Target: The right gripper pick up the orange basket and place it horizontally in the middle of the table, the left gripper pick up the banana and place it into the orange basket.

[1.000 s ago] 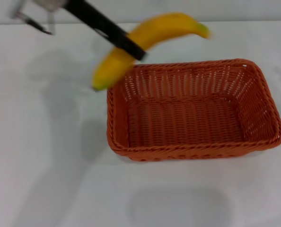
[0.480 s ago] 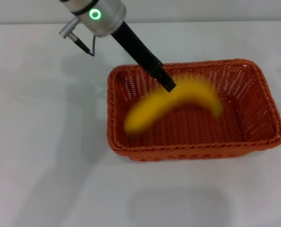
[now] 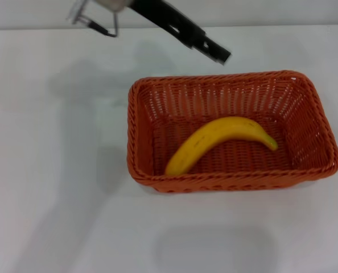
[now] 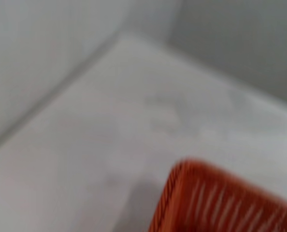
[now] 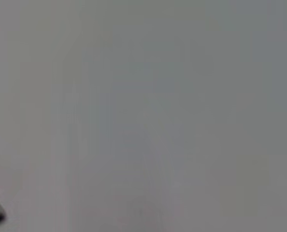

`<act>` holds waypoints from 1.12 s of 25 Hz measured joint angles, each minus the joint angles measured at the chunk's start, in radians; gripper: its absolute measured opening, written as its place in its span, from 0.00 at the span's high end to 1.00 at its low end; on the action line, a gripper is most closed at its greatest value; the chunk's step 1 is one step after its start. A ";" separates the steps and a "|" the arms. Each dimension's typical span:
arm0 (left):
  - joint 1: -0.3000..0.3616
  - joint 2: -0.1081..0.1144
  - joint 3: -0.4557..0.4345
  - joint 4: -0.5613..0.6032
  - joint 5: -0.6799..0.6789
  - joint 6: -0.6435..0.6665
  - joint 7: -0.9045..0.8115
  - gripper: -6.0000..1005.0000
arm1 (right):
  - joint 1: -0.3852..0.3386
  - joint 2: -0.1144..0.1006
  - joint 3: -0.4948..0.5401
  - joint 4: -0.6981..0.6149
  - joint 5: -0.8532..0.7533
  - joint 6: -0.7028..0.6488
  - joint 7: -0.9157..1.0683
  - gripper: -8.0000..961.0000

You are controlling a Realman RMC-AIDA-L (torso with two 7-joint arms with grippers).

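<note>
We see a plain white counter (image 3: 55, 216) filling the head view, with a pale wall strip along its far edge. The orange basket (image 3: 314, 122) sits on it lengthwise across the view, slightly right of centre. The banana (image 3: 217, 139) lies on the basket floor, its curve arching toward the far wall. The left end effector (image 3: 214, 53) hangs above the counter just beyond the basket's far rim, holding nothing and touching nothing; we cannot tell how far its fingers are spread. The left wrist view catches a basket corner. The right end effector is out of sight.
</note>
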 joint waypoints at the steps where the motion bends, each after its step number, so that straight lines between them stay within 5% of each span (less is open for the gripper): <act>1: 0.039 0.000 0.000 -0.039 -0.097 0.039 0.041 0.11 | 0.001 0.003 -0.002 0.008 -0.001 0.001 -0.019 0.24; 9: 0.458 0.001 0.000 -0.193 -0.827 0.216 0.312 0.11 | 0.008 0.015 0.001 0.085 -0.001 0.039 -0.126 0.24; 13: 0.658 -0.001 0.000 -0.186 -1.034 0.219 0.408 0.11 | 0.010 0.028 0.002 0.163 0.018 0.050 -0.234 0.24; 22: 1.065 -0.003 -0.002 0.056 -1.380 0.198 0.708 0.11 | 0.017 0.043 0.003 0.355 0.136 0.067 -0.483 0.24; 28: 1.205 -0.001 -0.004 0.273 -1.510 0.082 0.984 0.11 | 0.021 0.047 0.004 0.489 0.366 0.138 -0.691 0.24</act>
